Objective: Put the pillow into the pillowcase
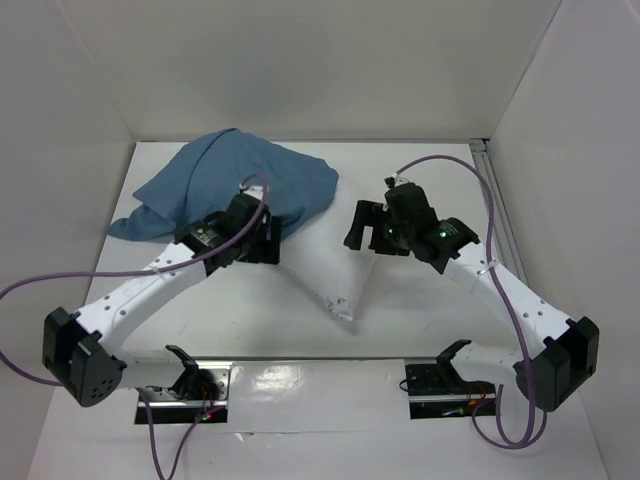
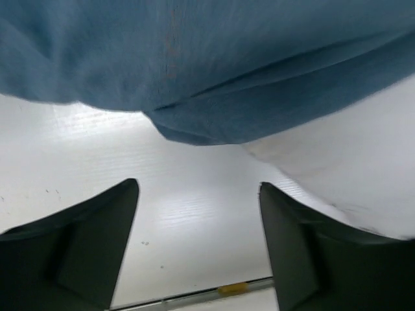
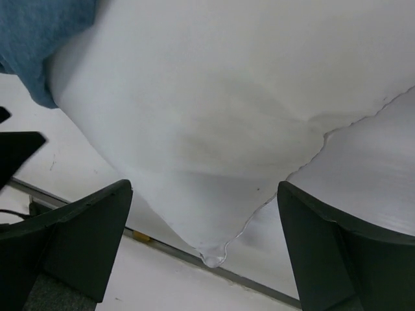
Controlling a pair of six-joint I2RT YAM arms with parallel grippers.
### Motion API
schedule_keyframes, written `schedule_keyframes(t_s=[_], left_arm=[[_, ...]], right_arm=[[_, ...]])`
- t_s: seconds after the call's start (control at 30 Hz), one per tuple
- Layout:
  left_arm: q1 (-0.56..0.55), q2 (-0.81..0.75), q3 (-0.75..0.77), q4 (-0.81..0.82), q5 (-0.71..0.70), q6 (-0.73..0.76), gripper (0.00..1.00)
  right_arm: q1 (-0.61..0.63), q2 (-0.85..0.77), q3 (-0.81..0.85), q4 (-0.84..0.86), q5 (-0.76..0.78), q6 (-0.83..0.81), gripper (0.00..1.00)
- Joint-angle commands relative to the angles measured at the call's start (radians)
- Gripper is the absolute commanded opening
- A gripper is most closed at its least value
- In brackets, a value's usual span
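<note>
The white pillow (image 1: 320,262) lies at the table's middle, one pointed corner (image 1: 343,310) toward the front. The dusty-blue pillowcase (image 1: 235,185) is bunched at the back left and covers the pillow's far end. My left gripper (image 1: 262,245) is open and empty, low at the pillowcase's near edge. In the left wrist view the gripper (image 2: 198,194) spans bare table, with the pillowcase (image 2: 194,65) above and the pillow (image 2: 350,162) at the right. My right gripper (image 1: 362,228) is open and empty over the pillow's right side. In the right wrist view the gripper (image 3: 204,194) frames the pillow (image 3: 214,116) and its corner (image 3: 214,254).
White walls enclose the table at the back and both sides. A metal rail (image 1: 500,215) runs along the right edge. A seam (image 1: 330,358) crosses the table front near the arm bases. The left arm's black body (image 3: 16,149) shows at the right wrist view's left edge.
</note>
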State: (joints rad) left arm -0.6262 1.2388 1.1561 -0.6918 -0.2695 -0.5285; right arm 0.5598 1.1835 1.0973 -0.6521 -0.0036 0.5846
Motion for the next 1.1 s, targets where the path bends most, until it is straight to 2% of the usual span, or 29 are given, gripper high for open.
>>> schedule_keyframes(t_s=[0.0, 0.03, 0.07, 0.2, 0.23, 0.6, 0.63, 0.77, 0.8, 0.83, 0.9, 0.93, 0.97, 1.0, 1.07], left_arm=[[-0.006, 0.008, -0.105, 0.133, -0.042, -0.031, 0.91], [-0.006, 0.008, -0.131, 0.159, -0.08, -0.048, 0.99], [-0.006, 0.008, -0.189, 0.242, -0.08, -0.057, 0.99], [0.005, 0.028, -0.236, 0.348, -0.094, -0.057, 0.9], [0.005, 0.059, -0.236, 0.348, -0.106, -0.057, 0.9], [0.086, 0.195, -0.185, 0.388, -0.134, -0.036, 0.63], [0.086, 0.195, -0.185, 0.388, -0.134, -0.036, 0.52], [0.086, 0.186, -0.161, 0.374, -0.082, -0.025, 0.17], [0.086, 0.186, -0.141, 0.365, -0.064, -0.025, 0.0], [0.086, 0.177, -0.128, 0.347, -0.041, -0.015, 0.0], [0.06, 0.177, -0.102, 0.325, 0.028, -0.014, 0.0], [0.043, 0.165, -0.075, 0.325, 0.045, -0.001, 0.0], [0.027, 0.156, -0.059, 0.295, 0.059, -0.001, 0.0], [-0.002, 0.156, -0.018, 0.275, 0.099, -0.001, 0.0], [-0.036, 0.145, 0.022, 0.23, 0.133, -0.022, 0.0]], right_arm=[[0.037, -0.013, -0.039, -0.014, 0.005, 0.034, 1.0], [0.046, -0.013, -0.051, -0.014, -0.009, 0.034, 1.0], [0.055, -0.004, -0.065, -0.014, -0.009, 0.034, 1.0], [0.094, 0.039, -0.065, -0.023, -0.039, 0.043, 1.0], [0.094, 0.039, -0.065, -0.023, -0.039, 0.043, 1.0], [0.115, 0.091, -0.103, 0.023, -0.082, 0.052, 1.0], [0.115, 0.1, -0.103, 0.023, -0.097, 0.052, 1.0], [0.115, 0.14, -0.138, 0.092, -0.171, 0.034, 0.98], [0.129, 0.16, -0.151, 0.117, -0.188, 0.034, 0.95], [0.143, 0.172, -0.151, 0.14, -0.199, 0.034, 0.91], [0.153, 0.195, -0.151, 0.245, -0.232, 0.046, 0.77], [0.153, 0.229, -0.136, 0.282, -0.264, 0.046, 0.51], [0.153, 0.247, -0.116, 0.336, -0.274, 0.055, 0.34], [0.153, 0.278, -0.058, 0.347, -0.274, 0.055, 0.03], [0.135, 0.288, -0.008, 0.358, -0.219, 0.069, 0.0]])
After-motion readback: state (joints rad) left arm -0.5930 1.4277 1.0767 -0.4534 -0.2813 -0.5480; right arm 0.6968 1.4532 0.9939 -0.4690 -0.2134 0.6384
